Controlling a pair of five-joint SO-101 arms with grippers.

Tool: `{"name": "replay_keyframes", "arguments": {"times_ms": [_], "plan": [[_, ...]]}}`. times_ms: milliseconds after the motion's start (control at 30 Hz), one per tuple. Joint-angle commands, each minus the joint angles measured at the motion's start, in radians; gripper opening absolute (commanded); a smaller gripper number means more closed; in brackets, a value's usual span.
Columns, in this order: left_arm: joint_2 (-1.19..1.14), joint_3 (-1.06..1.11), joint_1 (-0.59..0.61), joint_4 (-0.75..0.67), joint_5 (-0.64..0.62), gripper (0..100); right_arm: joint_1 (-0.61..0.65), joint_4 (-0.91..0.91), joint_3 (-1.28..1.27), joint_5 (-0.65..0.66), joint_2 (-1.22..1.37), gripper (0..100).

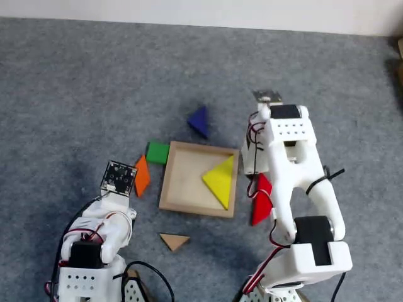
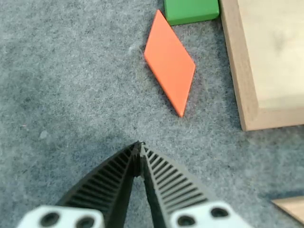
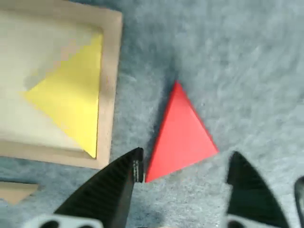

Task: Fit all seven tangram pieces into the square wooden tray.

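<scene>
Red triangle (image 3: 183,133) lies flat on the grey table (image 1: 75,94), just outside the tray (image 3: 111,71) wall and just ahead of my right tool (image 3: 186,164), whose fingers stand spread wide. Yellow triangle (image 3: 71,99) sits inside the tray. My left tool (image 2: 139,154) is closed on nothing. The orange piece (image 2: 170,64) lies ahead of its tips, apart.

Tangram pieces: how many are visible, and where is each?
6: yellow triangle inside the tray; green square and orange parallelogram at its left; blue triangle beyond it; red triangle at its right; tan triangle on its near side. A seventh may be hidden.
</scene>
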State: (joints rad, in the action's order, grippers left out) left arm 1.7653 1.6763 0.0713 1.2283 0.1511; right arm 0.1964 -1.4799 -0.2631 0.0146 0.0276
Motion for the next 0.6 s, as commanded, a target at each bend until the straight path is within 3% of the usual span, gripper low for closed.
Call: {"name": "replay_keyframes", "arguments": {"times_ms": [0, 267, 567], "plan": [[0.053, 0.021, 0.013, 0.006, 0.008, 1, 0.007, 0.096, -0.117, -0.021, -0.022, 35.7], [0.053, 0.021, 0.013, 0.006, 0.008, 1, 0.004, 0.418, -0.394, -0.021, -0.022, 35.7], [0.053, 0.021, 0.013, 0.006, 0.008, 1, 0.005, 0.455, -0.461, -0.014, -0.03, 22.2]]}}
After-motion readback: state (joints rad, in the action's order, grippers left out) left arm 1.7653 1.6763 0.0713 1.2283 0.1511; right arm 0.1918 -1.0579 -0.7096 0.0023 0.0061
